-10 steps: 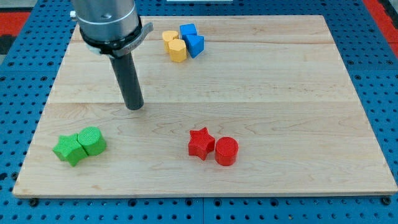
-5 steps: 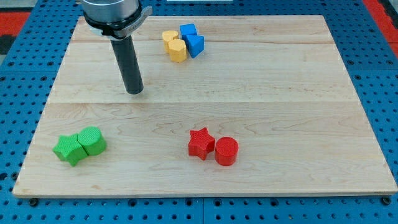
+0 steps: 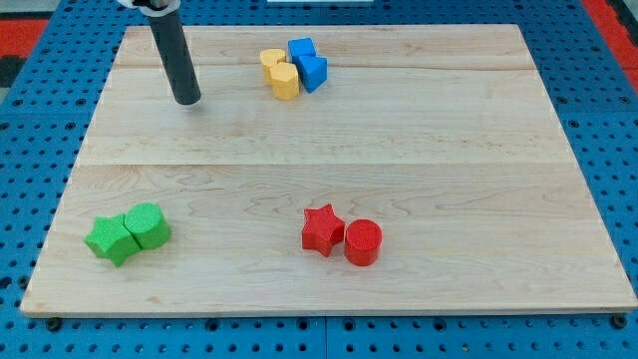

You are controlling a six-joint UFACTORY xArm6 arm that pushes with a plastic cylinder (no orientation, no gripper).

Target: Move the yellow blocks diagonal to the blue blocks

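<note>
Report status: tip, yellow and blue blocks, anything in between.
My tip on the board at the view's upper left, touching nothing. Yellow blocks sit pressed against blue blocks, on their left. No block between tip and yellows.

No readable text, label, brand, number or sign anywhere: none on the pale wooden board [image 3: 419, 130], none on the blue perforated table surface [image 3: 598, 120] around it, none on the coloured blocks or the dark rod.
</note>
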